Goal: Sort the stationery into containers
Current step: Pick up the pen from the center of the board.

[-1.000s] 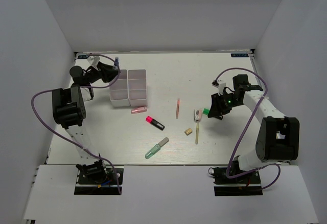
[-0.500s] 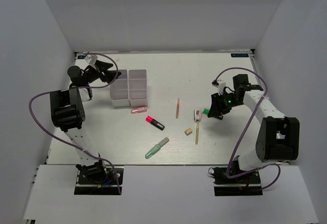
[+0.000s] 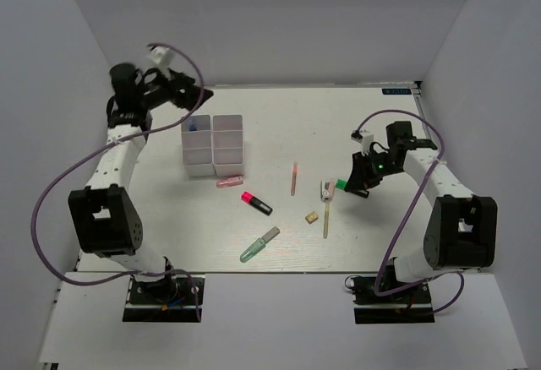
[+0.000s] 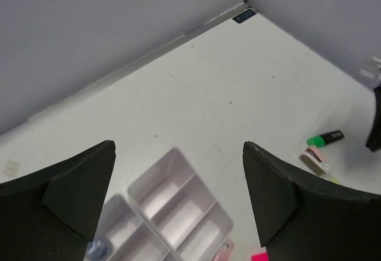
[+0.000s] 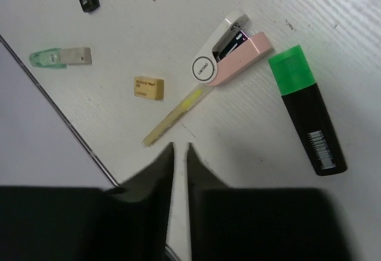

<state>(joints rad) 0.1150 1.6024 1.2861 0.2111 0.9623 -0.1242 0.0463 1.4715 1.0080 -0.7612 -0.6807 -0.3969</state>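
Two white trays, the left one [image 3: 196,152] and the right one [image 3: 226,146], stand side by side at the back left. A blue marker [image 3: 195,123] lies in the left tray's far compartment and also shows in the left wrist view [image 4: 95,249]. My left gripper [image 3: 193,97] is raised above and behind the trays, open and empty [image 4: 178,148]. On the table lie a pink tube [image 3: 229,182], a red-black marker [image 3: 256,203], a pale green marker [image 3: 259,245], an orange pencil [image 3: 293,178], a tan eraser [image 3: 312,216], a wooden pencil [image 3: 326,214] and a green-black marker [image 5: 306,109]. My right gripper [image 5: 180,148] is shut and empty, just beside the green-black marker.
A small pink and white stapler [image 5: 229,61] lies between the wooden pencil [image 5: 172,118] and the green-black marker. White walls close in the table on the left, back and right. The table's front edge [image 5: 71,118] runs close to the pale green marker.
My left arm has lifted up and back from beside the left tray. The blue marker it held now lies in that tray's far compartment. The right arm has barely moved.
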